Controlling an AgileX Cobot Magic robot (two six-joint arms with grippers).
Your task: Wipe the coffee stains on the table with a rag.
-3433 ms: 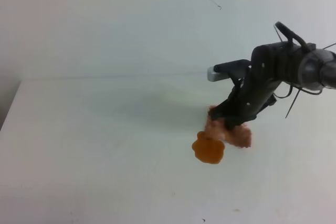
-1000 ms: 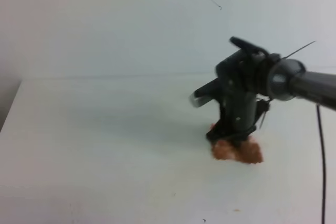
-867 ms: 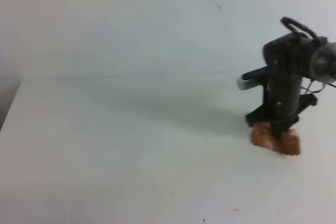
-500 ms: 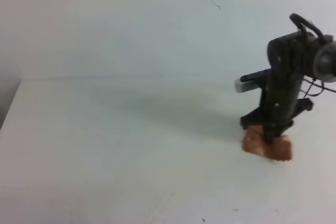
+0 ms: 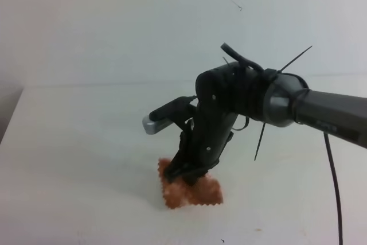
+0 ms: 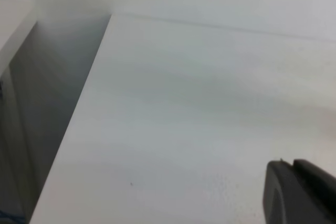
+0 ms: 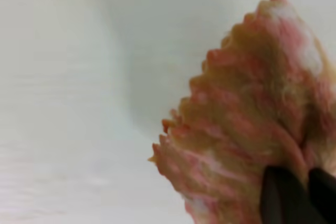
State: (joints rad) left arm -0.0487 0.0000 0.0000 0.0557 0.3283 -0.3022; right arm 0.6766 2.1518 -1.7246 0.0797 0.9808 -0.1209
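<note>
Where rag (image 5: 192, 190) lies: white table (image 5: 86, 159) | pale wall (image 5: 114, 21) behind

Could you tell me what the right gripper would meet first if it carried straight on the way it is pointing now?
The right gripper points down, shut on the rag, so it would press that cloth against the table almost at once; it probably touches already.

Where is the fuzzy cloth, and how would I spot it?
Look at the wide white table and follow the big black robot arm down to its right tool. Pinched under it, flat on the tabletop, lies the small pinkish-brown fuzzy rag. Zigzag edges and colour make it the only non-white thing there.
</note>
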